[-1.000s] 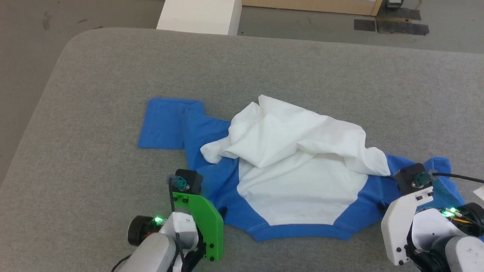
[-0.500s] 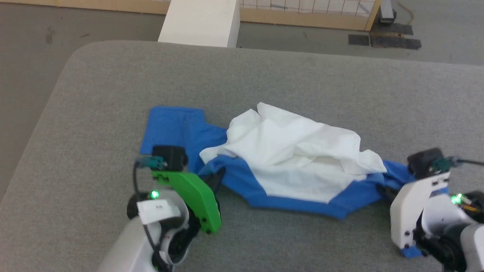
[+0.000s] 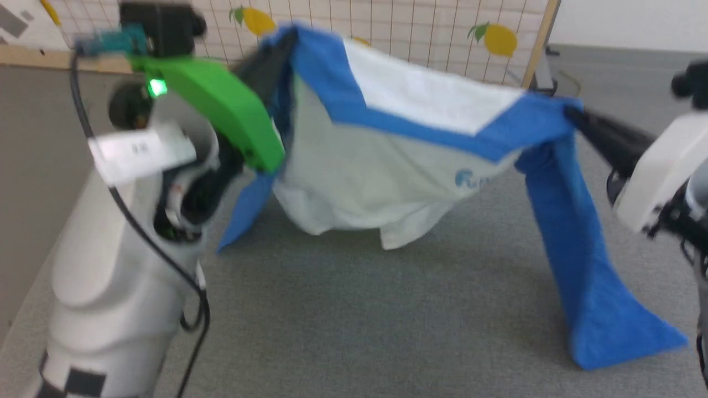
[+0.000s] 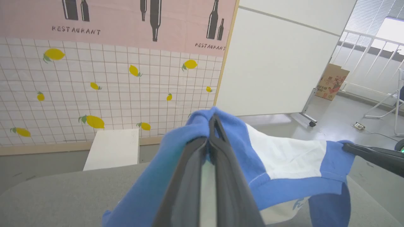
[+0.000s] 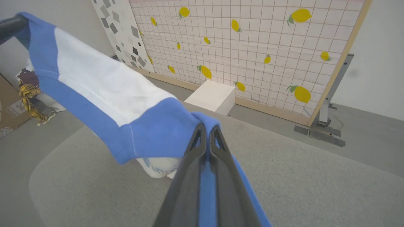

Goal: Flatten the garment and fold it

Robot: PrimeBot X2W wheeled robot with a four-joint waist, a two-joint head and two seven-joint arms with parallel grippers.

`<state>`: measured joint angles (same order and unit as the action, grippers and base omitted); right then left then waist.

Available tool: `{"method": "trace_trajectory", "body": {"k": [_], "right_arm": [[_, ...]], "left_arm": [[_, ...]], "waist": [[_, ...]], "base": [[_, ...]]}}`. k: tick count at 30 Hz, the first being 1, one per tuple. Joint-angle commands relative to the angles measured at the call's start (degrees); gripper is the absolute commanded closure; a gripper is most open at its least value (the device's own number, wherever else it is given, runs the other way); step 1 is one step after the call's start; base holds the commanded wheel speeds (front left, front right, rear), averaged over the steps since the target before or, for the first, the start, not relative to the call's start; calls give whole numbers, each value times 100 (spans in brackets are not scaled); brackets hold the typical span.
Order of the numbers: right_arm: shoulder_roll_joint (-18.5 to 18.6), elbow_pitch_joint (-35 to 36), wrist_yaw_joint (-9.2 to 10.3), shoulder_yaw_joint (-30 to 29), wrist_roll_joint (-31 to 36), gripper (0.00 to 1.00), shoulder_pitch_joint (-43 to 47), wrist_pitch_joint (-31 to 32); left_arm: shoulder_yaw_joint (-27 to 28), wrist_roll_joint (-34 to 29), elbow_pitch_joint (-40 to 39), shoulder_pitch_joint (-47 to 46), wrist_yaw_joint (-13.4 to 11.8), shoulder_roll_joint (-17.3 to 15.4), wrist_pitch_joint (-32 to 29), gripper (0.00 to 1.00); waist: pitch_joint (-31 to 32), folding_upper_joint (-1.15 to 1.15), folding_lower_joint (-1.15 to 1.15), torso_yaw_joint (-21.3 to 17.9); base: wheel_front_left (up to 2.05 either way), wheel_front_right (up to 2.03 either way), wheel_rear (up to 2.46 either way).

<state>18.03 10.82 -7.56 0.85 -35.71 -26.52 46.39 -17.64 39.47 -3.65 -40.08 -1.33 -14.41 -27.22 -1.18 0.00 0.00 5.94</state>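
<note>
The garment (image 3: 409,110), a white T-shirt with royal-blue sleeves and shoulders, hangs stretched in the air between my two grippers above the grey table. My left gripper (image 3: 279,47) is shut on its blue left shoulder; the left wrist view shows blue cloth (image 4: 189,132) pinched at my left gripper's (image 4: 214,121) tips. My right gripper (image 3: 572,113) is shut on the right shoulder, and blue cloth (image 5: 157,132) wraps my right gripper's (image 5: 206,127) tips. One blue sleeve (image 3: 586,276) hangs down to the table; the white body sags below.
The grey padded table (image 3: 359,320) lies under the shirt. A white block (image 5: 211,96) stands on the floor past its far edge, before a lemon-patterned grid screen (image 3: 442,33). A cardboard box (image 4: 331,82) sits far off.
Both grippers have lifted the shirt off the table and spread it in the air. The left gripper closed on the shoulder. The head camera has tilted up.
</note>
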Motion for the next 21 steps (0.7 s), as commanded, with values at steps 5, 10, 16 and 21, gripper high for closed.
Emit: {"method": "trace_trajectory", "body": {"k": [5,10,16,21], "right_arm": [[23,-111,8,-15,-168,100,-839,-109],[-38,-284,8,-56,-153,100,-1443,-263],[-171,-768,8,-180,18,100,-2123,-313],[-185,-1397,8,-56,218,100,-2914,-203]], "left_arm": [[62,-218,485,-938,140,-16,141,100],[112,-355,950,-1517,158,-73,204,100],[165,-466,1576,-2007,108,-118,254,100],[82,-602,2185,-2495,144,-124,272,100]], "waist": [[273,0,0,-116],[359,0,0,-187],[209,0,0,-271],[-295,0,0,-354]], "base": [[0,0,0],[0,0,0],[0,0,0],[0,0,0]]}}
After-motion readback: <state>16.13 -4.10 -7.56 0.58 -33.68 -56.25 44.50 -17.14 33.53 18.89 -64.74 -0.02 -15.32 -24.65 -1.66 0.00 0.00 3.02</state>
